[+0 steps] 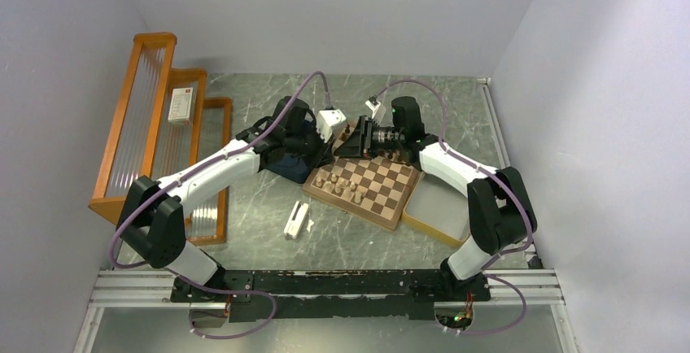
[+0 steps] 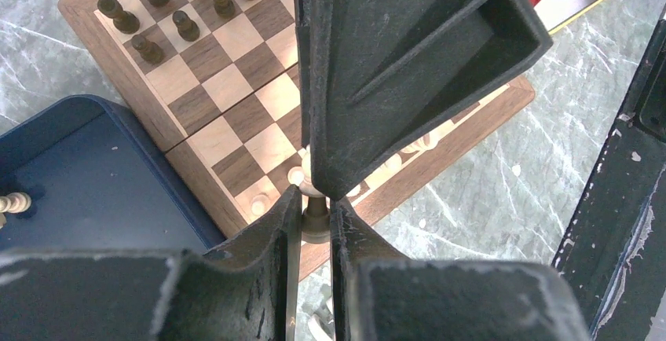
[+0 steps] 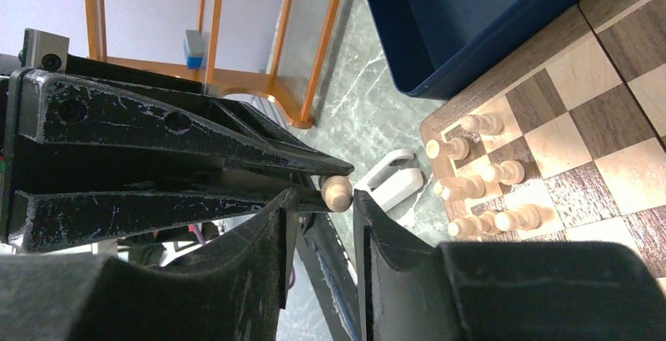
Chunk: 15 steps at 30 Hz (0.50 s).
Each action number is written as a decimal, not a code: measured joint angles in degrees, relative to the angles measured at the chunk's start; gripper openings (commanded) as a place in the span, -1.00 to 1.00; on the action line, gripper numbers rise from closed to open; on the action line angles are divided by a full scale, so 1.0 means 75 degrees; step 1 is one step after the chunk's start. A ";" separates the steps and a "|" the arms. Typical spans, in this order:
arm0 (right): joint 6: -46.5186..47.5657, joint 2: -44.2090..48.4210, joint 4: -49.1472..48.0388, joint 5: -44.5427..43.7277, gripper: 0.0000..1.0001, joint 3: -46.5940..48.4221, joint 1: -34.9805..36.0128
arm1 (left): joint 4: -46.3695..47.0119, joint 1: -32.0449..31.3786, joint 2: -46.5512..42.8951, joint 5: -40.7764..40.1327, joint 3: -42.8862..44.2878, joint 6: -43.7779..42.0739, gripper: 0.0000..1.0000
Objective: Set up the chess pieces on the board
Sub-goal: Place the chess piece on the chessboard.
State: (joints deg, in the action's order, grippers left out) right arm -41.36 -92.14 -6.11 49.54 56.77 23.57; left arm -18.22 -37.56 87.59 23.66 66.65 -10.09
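Observation:
The board [image 1: 389, 194] lies mid-table, with pale pieces [image 1: 338, 184] on its near-left rows and dark pieces [image 1: 395, 155] along its far edge. My left gripper [image 1: 350, 135] and right gripper [image 1: 363, 137] meet tip to tip above the board's left side. In the left wrist view the left gripper [image 2: 316, 203] is shut on the stem of a pale piece [image 2: 316, 219]. In the right wrist view that piece's round head [image 3: 338, 190] sits between the right gripper's [image 3: 326, 196] open fingertips, with a gap on one side. The right wrist view also shows pale pieces [image 3: 479, 176] on the board [image 3: 605, 160].
A dark blue tray [image 1: 289, 166] lies left of the board, with a pale piece [image 2: 14, 203] in it. A pale yellow-rimmed tray [image 1: 439, 207] is at the board's right. A white object [image 1: 297, 220] lies on the table near the board. An orange rack [image 1: 155, 117] stands far left.

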 measured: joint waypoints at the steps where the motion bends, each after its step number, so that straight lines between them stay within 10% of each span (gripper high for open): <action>1: 0.0000 -0.0009 0.0000 0.0000 -0.34 0.0000 0.0000 | 0.0000 0.0000 0.0000 0.0003 0.0000 -0.0009 -0.65; 15: -0.0032 -0.0315 0.0169 0.0023 -0.64 0.0029 0.0023 | 0.0111 -0.0020 -0.0009 0.0055 -0.0154 -0.0195 -0.65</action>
State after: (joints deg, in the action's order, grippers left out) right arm -41.60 -94.50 -4.84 49.71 56.99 23.75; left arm -17.39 -37.71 87.53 24.08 65.49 -11.55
